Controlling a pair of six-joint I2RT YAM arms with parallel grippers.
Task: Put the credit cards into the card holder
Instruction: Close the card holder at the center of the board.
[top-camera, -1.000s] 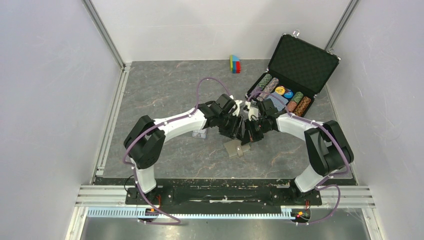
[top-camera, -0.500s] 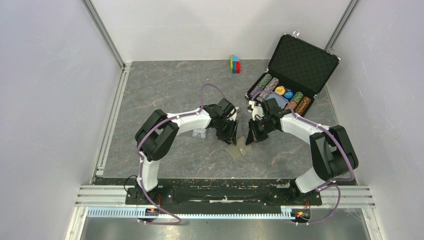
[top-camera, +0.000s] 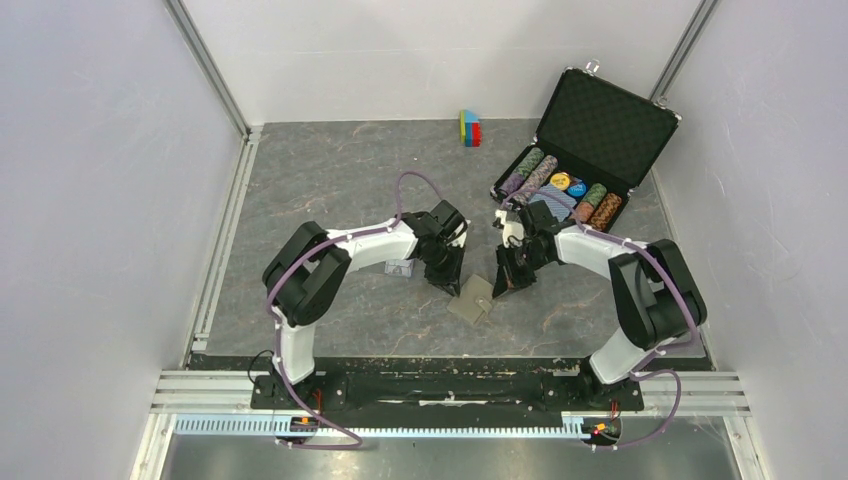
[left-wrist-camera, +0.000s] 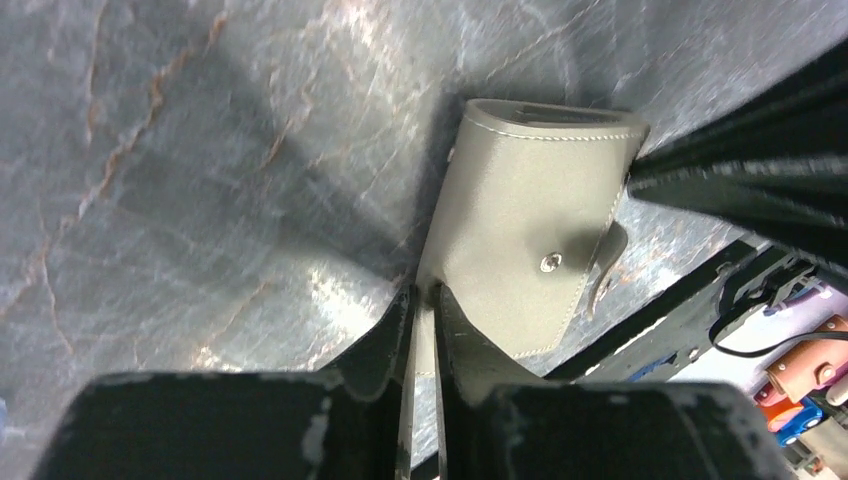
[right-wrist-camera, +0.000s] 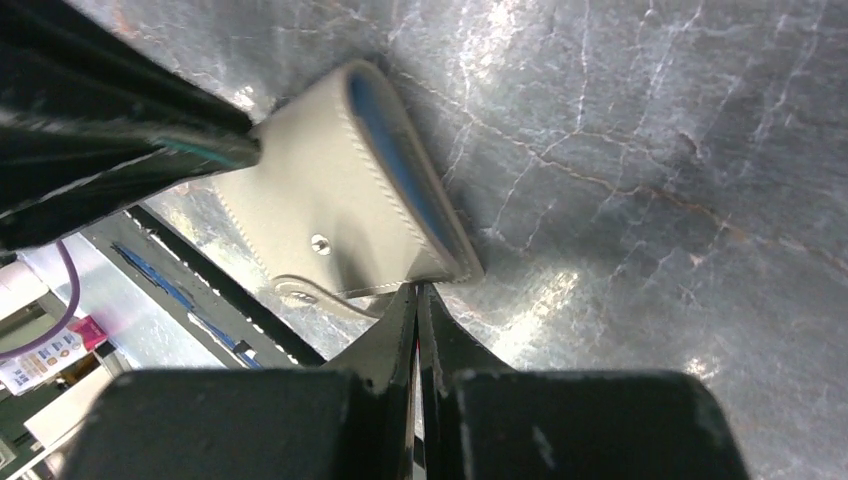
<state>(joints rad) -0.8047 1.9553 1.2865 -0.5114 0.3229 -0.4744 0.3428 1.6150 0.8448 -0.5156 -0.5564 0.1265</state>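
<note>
Securing the card holder (left-wrist-camera: 520, 230) at frame centre: left gripper (left-wrist-camera: 422, 300) pinches its left edge; right gripper (right-wrist-camera: 415, 295), fully closed, abuts its corner. Next, probably spread it open.

Seen from above, the far corner of the card holder (top-camera: 472, 300) shows between the left hand (top-camera: 455, 287) and the right hand (top-camera: 501, 287). In the left wrist view its near edge is lost between the fingers (left-wrist-camera: 378, 350). Left of the card holder, a clear case (top-camera: 400, 268) is half hidden beneath the arm.
</note>
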